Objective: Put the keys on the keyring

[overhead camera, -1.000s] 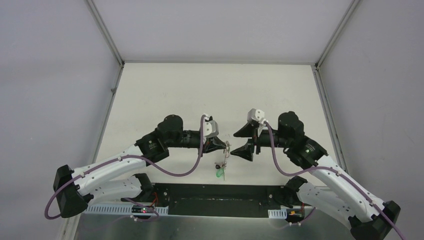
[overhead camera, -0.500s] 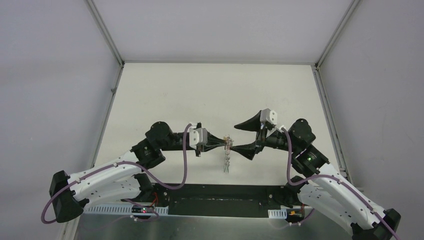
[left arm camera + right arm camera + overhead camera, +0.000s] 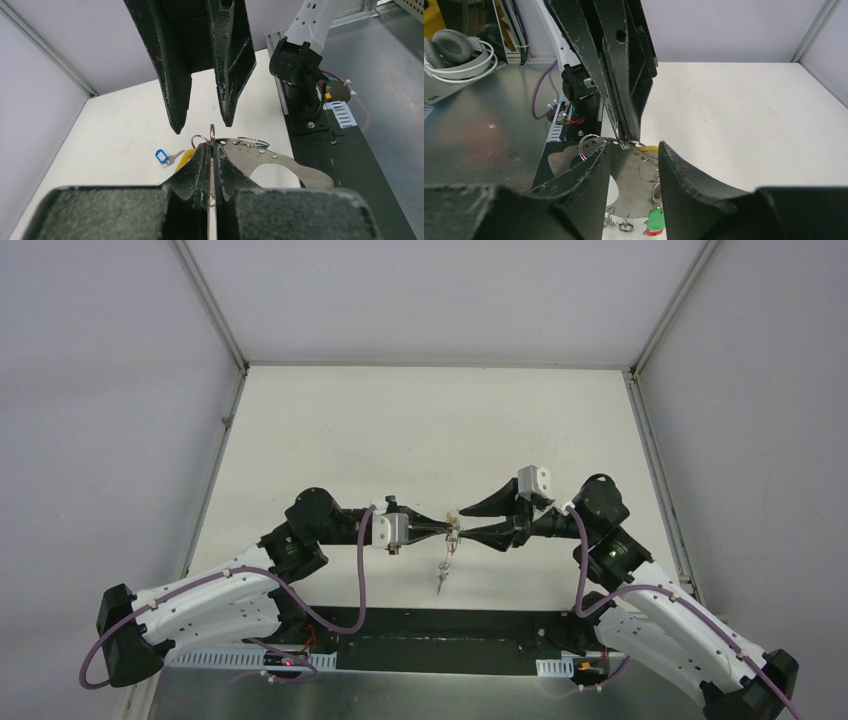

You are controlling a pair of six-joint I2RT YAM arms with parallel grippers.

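Observation:
My left gripper (image 3: 212,146) is shut on the keyring (image 3: 212,132), a thin metal ring seen edge-on at its tips. From it hang a flat silvery plate with holes (image 3: 624,172), small rings, and keys with green (image 3: 655,218) and red tags. In the top view the bunch (image 3: 441,580) dangles below the left gripper (image 3: 448,527). My right gripper (image 3: 463,524) faces it tip to tip, open. Its fingers (image 3: 589,175) stand on either side of the ring without pressing on it. One key with a blue tag (image 3: 161,156) hangs from the bunch.
The white table (image 3: 420,430) is walled by pale panels with a metal frame post (image 3: 210,310). A black base plate (image 3: 440,625) and cabling run along the near edge, between the arm bases. Headphones (image 3: 459,52) sit on the metal bench beyond the table.
The right gripper's jaws have narrowed around the ring after standing wider. Both grippers rose slightly and turned. The hanging bunch swung. The left gripper stayed shut.

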